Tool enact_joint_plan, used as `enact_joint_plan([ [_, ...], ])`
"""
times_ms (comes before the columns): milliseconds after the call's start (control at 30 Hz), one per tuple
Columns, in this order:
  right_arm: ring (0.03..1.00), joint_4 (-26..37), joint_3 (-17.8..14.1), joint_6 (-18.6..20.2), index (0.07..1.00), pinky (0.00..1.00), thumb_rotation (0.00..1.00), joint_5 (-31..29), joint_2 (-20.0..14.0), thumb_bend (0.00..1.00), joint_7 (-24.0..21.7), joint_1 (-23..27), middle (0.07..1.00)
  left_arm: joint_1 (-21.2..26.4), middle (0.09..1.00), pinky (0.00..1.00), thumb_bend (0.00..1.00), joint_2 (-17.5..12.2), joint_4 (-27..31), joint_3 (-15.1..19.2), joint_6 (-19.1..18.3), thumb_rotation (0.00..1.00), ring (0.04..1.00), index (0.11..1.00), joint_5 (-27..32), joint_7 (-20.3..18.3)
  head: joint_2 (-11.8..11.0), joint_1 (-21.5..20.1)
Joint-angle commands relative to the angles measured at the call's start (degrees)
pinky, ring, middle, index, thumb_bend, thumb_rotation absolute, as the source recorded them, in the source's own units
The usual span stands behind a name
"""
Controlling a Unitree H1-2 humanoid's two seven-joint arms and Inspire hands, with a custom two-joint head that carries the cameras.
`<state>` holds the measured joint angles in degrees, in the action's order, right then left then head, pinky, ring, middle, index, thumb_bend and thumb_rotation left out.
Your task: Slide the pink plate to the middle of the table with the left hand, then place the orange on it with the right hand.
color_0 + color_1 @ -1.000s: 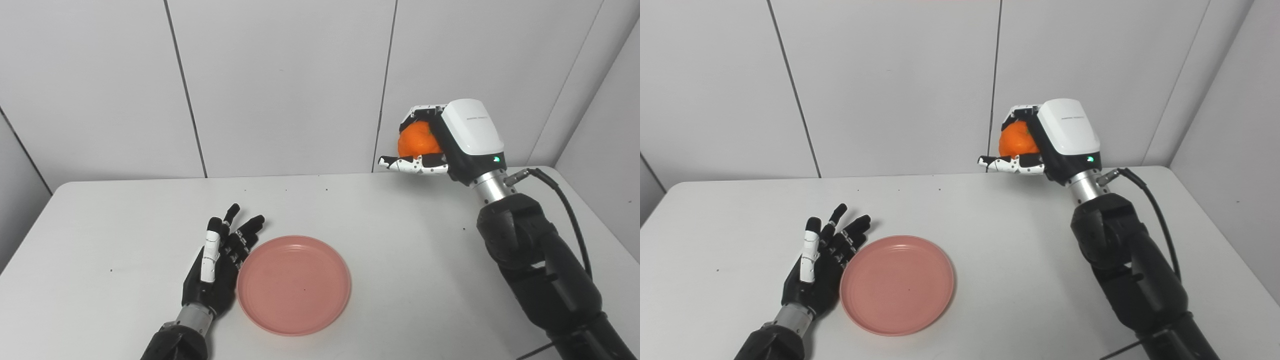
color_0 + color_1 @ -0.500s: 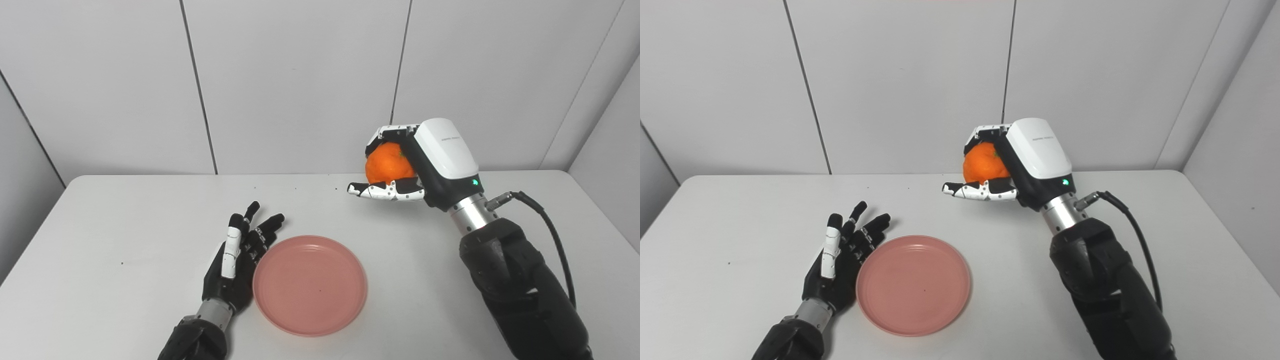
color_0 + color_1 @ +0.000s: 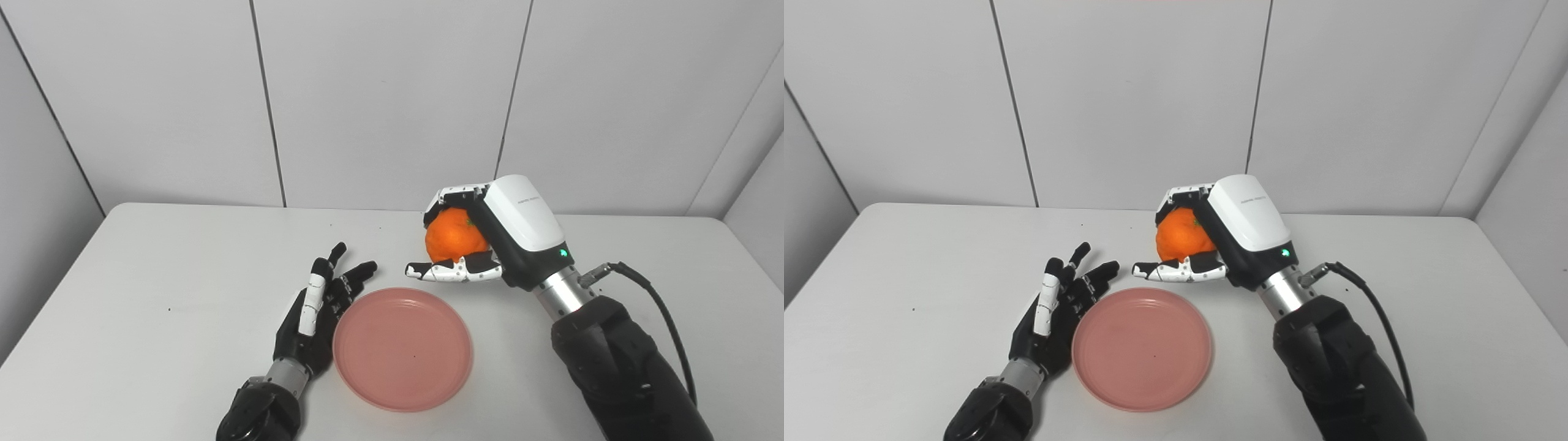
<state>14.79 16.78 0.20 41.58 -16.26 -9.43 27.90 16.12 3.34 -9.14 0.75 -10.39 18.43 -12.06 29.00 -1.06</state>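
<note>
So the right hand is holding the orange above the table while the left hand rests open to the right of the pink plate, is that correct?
Not quite: in the left eye view the left hand rests open to the left of the pink plate. The right hand does hold the orange above the table.

You can see the pink plate (image 3: 402,349) flat on the white table (image 3: 153,288). Your left hand (image 3: 315,318) lies open just beside its left edge. Your right hand (image 3: 484,245) holds the orange (image 3: 452,236) up in the air — near the plate's far edge.
</note>
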Motion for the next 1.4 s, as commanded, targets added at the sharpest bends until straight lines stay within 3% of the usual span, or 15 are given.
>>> enact_joint_plan([
  [0, 0.231, 0.77, 0.23, -3.08, 0.386, 0.17, 0.48, 0.18, -0.27, 0.47, 0.45, 1.13, 0.312, -1.69, 0.772, 1.0, 0.87, 0.66, -1.9, -0.44, -1.68, 0.83, 0.889, 1.0, -1.12, 1.37, 0.01, 0.26],
  [200, 0.205, -0.73, 2.86, -4.21, 0.334, 0.15, 0.5, 1.23, 0.84, 0.48, -0.21, 0.58, 0.282, -1.53, 0.783, 0.99, 0.86, 0.83, -2.05, -0.51, -1.82, 0.83, 0.898, 1.0, -1.34, 1.46, 0.04, 0.06],
  [700, 0.269, -13.44, 7.1, -6.57, 0.413, 0.21, 0.65, 3.59, 1.64, 0.44, 0.42, 1.04, 0.34, -1.74, 0.786, 1.0, 0.86, 0.81, -1.15, -0.79, -2.2, 0.83, 0.888, 1.0, -0.88, 1.22, 0.47, -0.1],
  [1000, 0.28, -18.34, 8.2, -7.2, 0.438, 0.22, 0.61, 2.74, 2.15, 0.43, 0.19, 1.16, 0.351, -1.75, 0.821, 1.0, 0.86, 0.76, -1.02, -0.95, -2.3, 0.82, 0.904, 1.0, -1.07, 1.29, 0.5, -0.11],
  [1367, 0.279, -18.62, 8.69, -7.18, 0.436, 0.21, 0.55, 2.68, 2.03, 0.44, -0.87, 0.66, 0.35, -1.44, 0.827, 1.0, 0.86, 0.74, -1.63, -1.2, -2.08, 0.83, 0.916, 1.0, -0.88, 0.84, 0.57, -0.04],
])
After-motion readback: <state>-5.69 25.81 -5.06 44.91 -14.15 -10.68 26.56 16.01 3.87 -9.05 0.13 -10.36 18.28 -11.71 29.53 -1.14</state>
